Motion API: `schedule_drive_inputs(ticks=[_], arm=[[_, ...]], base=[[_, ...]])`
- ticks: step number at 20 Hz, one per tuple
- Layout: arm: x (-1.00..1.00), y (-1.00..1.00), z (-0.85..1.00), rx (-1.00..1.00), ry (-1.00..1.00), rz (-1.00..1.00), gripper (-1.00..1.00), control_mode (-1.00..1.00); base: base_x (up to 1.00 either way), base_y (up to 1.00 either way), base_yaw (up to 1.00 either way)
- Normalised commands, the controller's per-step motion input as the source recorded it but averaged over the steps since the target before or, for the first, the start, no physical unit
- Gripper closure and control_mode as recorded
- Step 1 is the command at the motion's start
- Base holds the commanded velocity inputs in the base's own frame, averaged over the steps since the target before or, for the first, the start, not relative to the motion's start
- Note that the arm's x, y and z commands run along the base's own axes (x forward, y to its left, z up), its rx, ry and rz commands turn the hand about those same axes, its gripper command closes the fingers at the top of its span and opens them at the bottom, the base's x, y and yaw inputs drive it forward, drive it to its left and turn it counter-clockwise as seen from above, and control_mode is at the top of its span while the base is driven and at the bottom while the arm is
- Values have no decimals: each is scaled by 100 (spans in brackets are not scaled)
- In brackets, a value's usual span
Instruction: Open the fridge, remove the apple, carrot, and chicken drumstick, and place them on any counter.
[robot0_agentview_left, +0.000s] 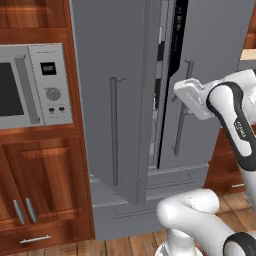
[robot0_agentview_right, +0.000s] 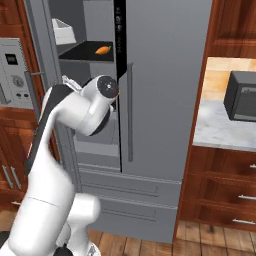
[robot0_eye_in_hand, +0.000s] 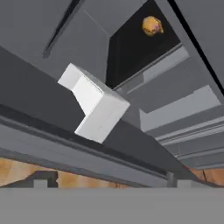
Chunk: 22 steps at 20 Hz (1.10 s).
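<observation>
The fridge (robot0_agentview_left: 125, 100) left door is ajar and the gripper (robot0_eye_in_hand: 107, 178) spread empty, chicken drumstick (robot0_eye_in_hand: 152, 26) far ahead, carrot (robot0_agentview_right: 103, 49) shelved, nothing on the counter (robot0_agentview_right: 220, 131) yet.

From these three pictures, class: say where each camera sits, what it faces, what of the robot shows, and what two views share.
Left base view: behind the arm's left, facing the fridge and microwave; arm at lower right.
Right base view: behind its right, facing the fridge, the carrot on a shelf, the counter; arm at lower left.
Hand view: on the hand, tilted, into the fridge at a golden-brown lump; tool open.
Both base views share the part-open fridge.
</observation>
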Motion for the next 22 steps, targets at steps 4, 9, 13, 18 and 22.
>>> schedule_drive_inputs(ticks=[4,9,13,18,22], arm=[[100,1,-46,19,27,15,-100,-100],[100,16,-44,11,5,9,-100,-100],[100,43,-42,2,-2,1,-100,-100],[100,24,-18,3,0,0,-100,-100],[36,43,-11,2,0,0,-100,-100]], base=[[0,0,0],[0,0,0],[0,0,0],[0,0,0],[0,0,0]])
